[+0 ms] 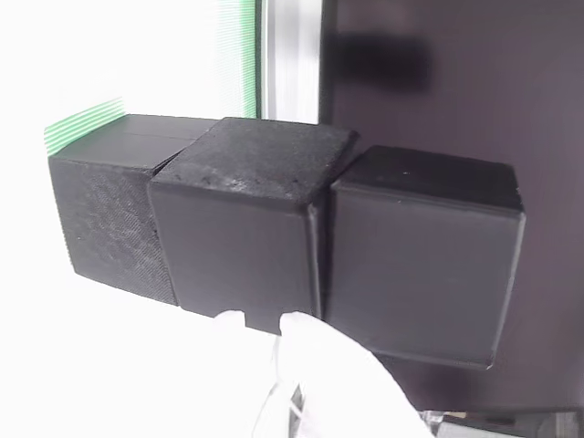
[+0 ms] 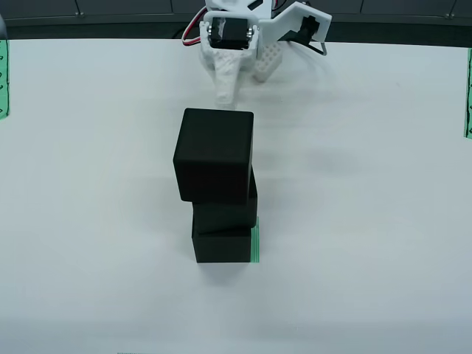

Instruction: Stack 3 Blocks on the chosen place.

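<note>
**Standing three high: black cubes stacked on the striped patch**

Counting the blocks gives three, all matte black and alike in size. In the view from above they form one stack near the middle of the white counter: the top block, the middle block and the bottom block. The top one looks largest, being nearest the camera, and sits slightly turned against the two under it. One green-striped square patch lies under the stack; a thin sliver of it shows at the bottom block's right edge.

In the view that rides on the pincer the picture is turned sideways, so the stack runs across it as a row of three touching cubes. The cube at the left, finely textured, rests against the striped patch, a corner of which shows at upper left. The centre cube has a rough face towards the top of the picture and sits a little askew.

One arm is present, drawn back to the counter's far edge, well apart from the stack. Its white pincer points towards the blocks and holds nothing; its fingers stand a narrow way apart. A white finger shows at the bottom edge of the riding view.

Green striped strips lie at the counter's left and right edges.
</note>
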`<state>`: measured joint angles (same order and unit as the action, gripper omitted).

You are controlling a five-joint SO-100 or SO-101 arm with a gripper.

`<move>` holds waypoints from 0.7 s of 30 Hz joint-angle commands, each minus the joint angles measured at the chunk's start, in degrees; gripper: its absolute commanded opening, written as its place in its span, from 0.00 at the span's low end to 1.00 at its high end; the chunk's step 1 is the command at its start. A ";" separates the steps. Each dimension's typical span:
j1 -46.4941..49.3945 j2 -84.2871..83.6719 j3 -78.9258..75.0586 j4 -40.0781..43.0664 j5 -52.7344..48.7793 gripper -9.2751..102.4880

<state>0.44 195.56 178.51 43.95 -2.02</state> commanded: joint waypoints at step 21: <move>-0.44 1.23 1.85 3.08 2.29 0.08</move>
<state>0.18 195.56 178.51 46.76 0.44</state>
